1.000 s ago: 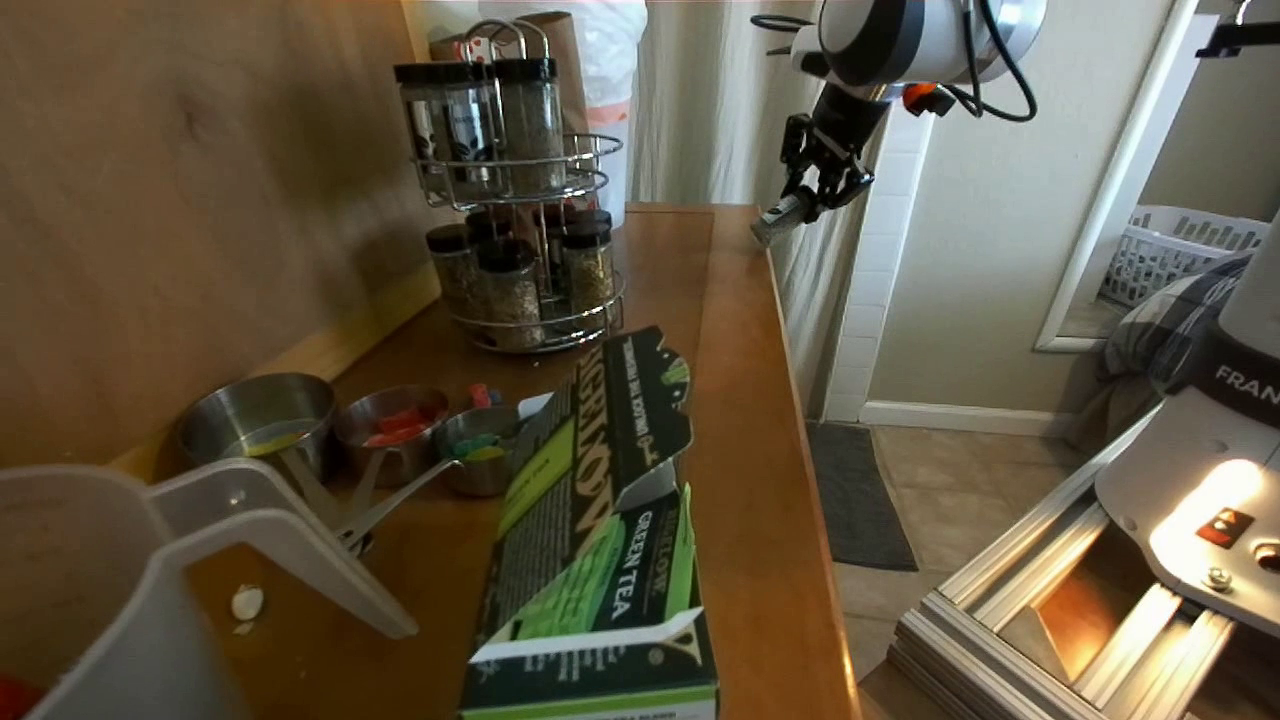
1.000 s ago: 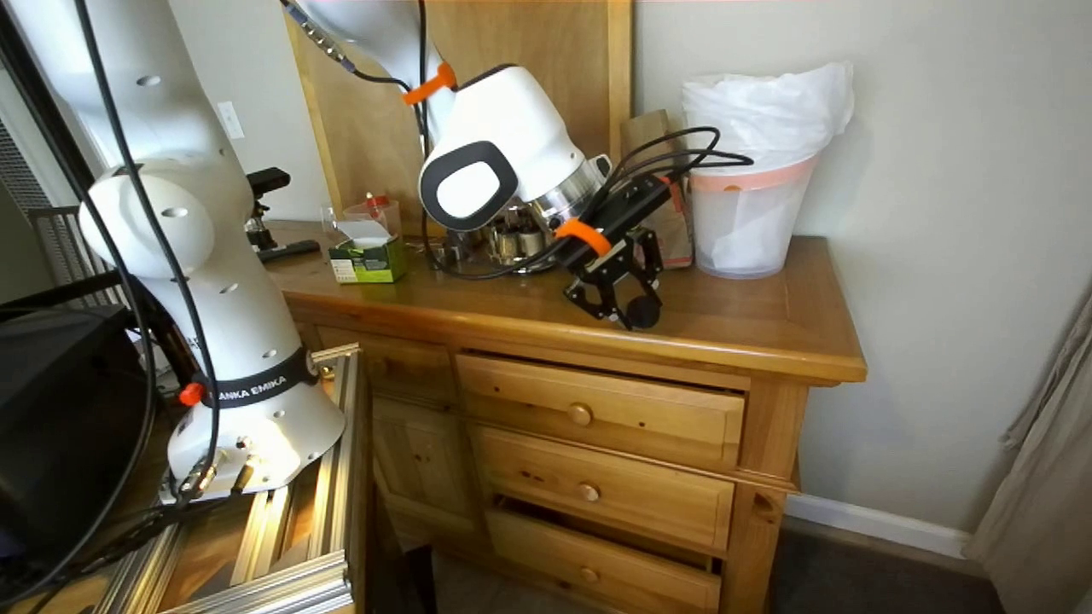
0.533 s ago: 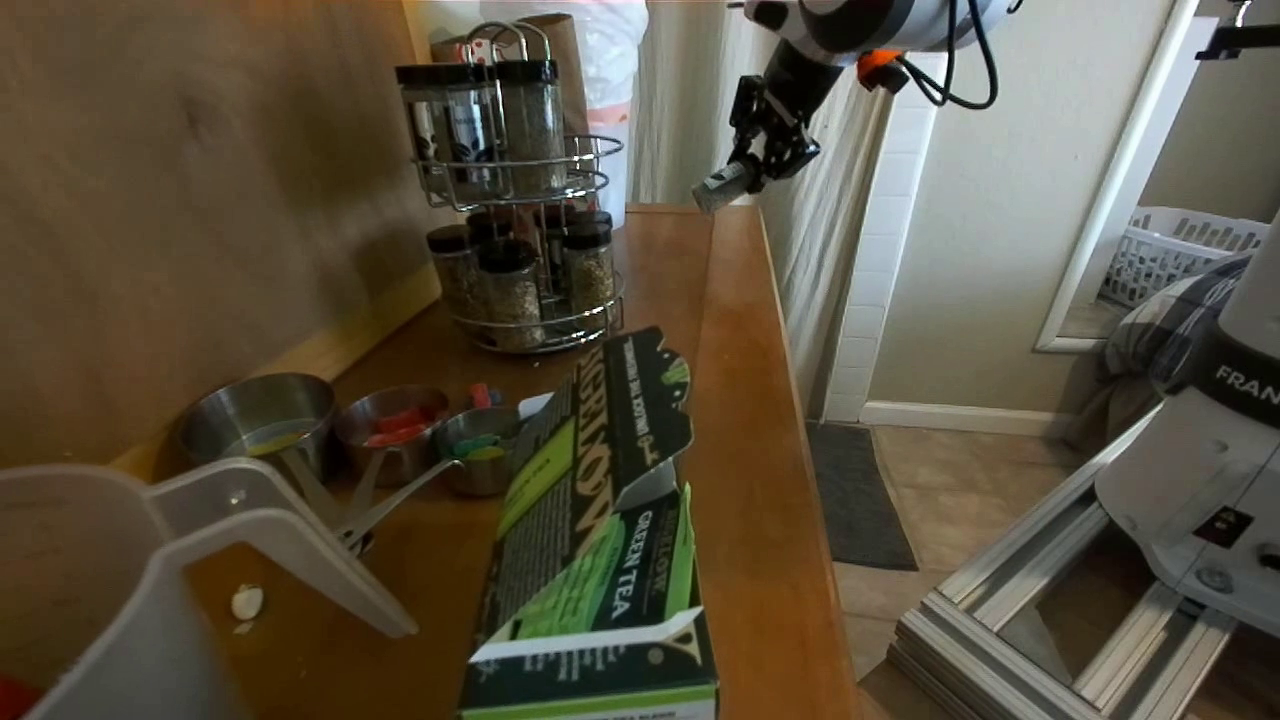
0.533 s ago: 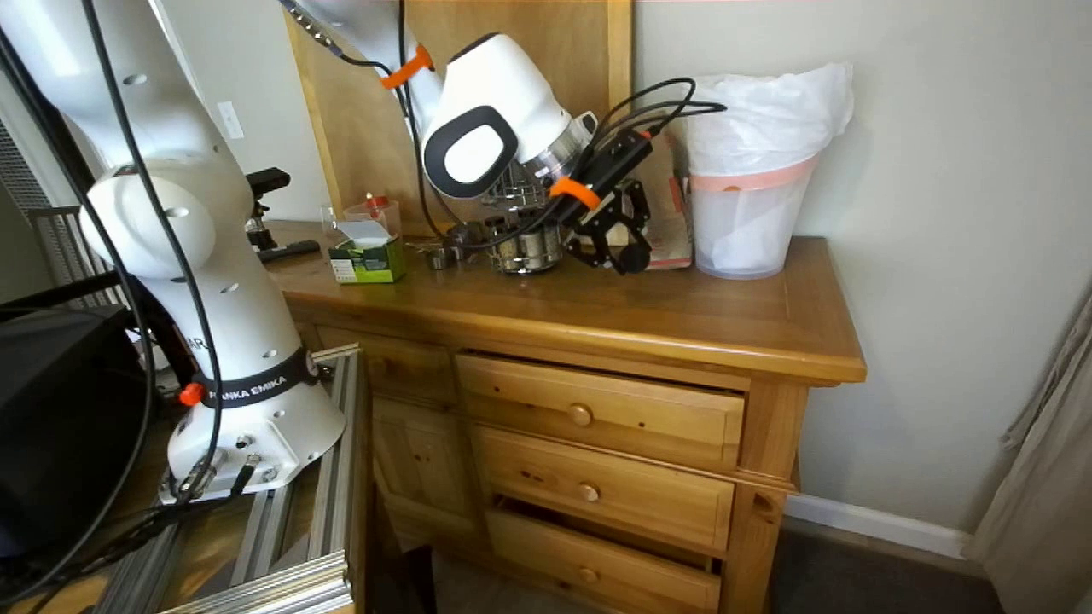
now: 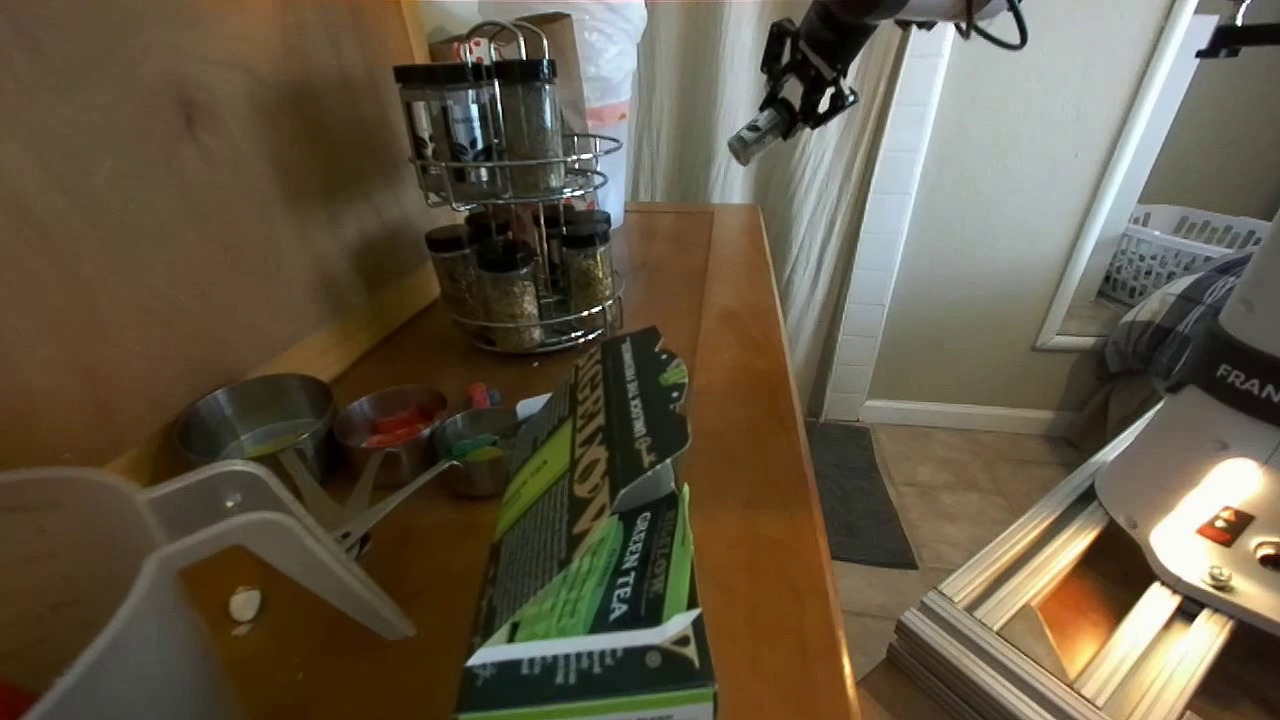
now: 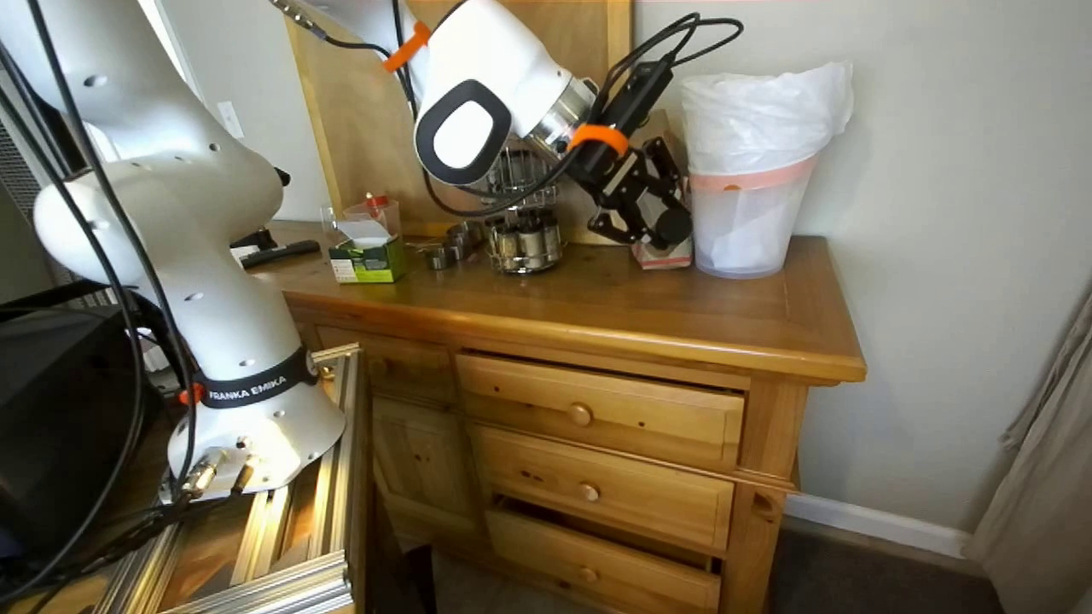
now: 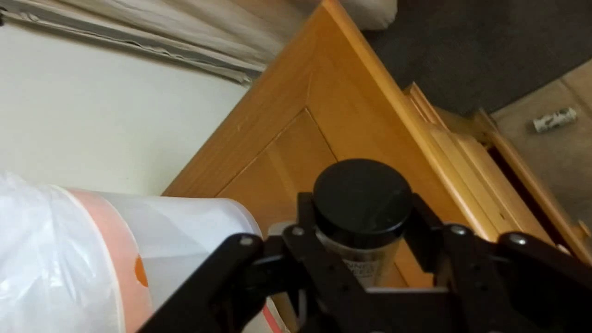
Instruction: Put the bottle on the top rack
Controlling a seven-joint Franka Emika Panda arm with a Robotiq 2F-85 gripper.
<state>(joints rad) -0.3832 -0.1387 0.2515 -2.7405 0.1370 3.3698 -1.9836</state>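
Observation:
The bottle (image 5: 760, 135) is a small clear jar with a dark lid. My gripper (image 5: 797, 108) is shut on it near the lid and holds it tilted in the air above the far end of the counter. In the wrist view the bottle's black lid (image 7: 362, 199) sits between the two fingers, with part of a label below. In an exterior view only the round dark lid (image 6: 673, 225) shows. The top rack (image 5: 603, 152) is the upper wire tier of a chrome carousel, left of the gripper and apart from it. Two dark-lidded jars stand in it. The hand and cable partly cover it in an exterior view (image 6: 539, 194).
The lower tier (image 5: 530, 335) holds several jars. A lined white bin (image 6: 742, 222) and a paper bag (image 6: 664, 256) stand close behind the gripper. Metal measuring cups (image 5: 258, 415), a green tea box (image 5: 600, 520) and a plastic pitcher (image 5: 80, 580) are on the counter (image 5: 760, 480).
My gripper has risen from low near the counter's edge with the bottle held in it. It moved toward the carousel, then up and back away from it. The carousel has not moved.

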